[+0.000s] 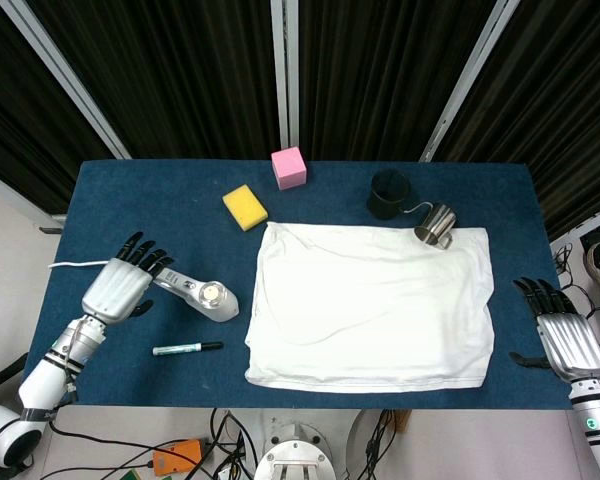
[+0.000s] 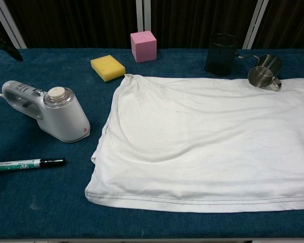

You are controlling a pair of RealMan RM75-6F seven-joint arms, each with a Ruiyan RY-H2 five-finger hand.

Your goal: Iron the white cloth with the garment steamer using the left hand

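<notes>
Nearest the robot, a marker pen (image 1: 186, 348) with a black cap lies flat on the blue table cover (image 1: 130, 200), near its front edge. Right hand (image 1: 566, 337): off the table's right front corner, palm down, fingers spread, holding nothing. White cloth (image 1: 372, 305): spread flat over the right-centre of the table, slightly rumpled, its hem close to the front edge. Garment steamer (image 1: 196, 292): white, lying on the cover just beside the cloth's left edge and apart from it, handle pointing left, its white cord (image 1: 90, 264) running off to the left. Left hand (image 1: 124, 286): over the handle end of the steamer, fingers extended and apart, holding nothing; whether the fingertips touch the handle cannot be told. Steel cup (image 1: 436, 225): resting on the cloth's far right corner. Behind it, a black mesh pen holder (image 1: 388, 194) stands upright. Yellow sponge (image 1: 245, 206): beyond the cloth's far left corner. Pink cube (image 1: 289, 167): farthest back, near the rear edge.
</notes>
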